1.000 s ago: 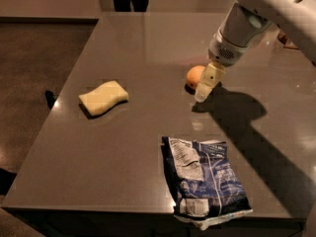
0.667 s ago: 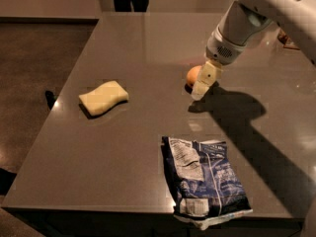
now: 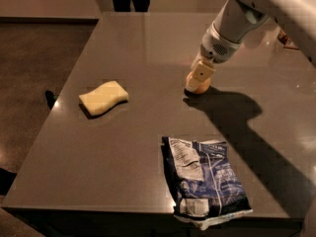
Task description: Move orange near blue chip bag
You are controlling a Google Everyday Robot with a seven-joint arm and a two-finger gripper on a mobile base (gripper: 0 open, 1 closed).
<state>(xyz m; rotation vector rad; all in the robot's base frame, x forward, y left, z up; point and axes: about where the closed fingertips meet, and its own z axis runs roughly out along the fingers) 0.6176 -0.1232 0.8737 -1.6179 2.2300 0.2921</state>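
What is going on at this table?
The robot's gripper is down over the orange, which appears to sit on the table. The blue chip bag lies flat at the near edge, well apart from the orange. A sponge lies off to the left. The orange is not yet near the bag.

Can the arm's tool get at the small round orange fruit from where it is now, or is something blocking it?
Probably yes. The tool sits right over the small round orange fruit, and the pale yellow sponge and crinkled dark-blue chip bag lie well apart from it.
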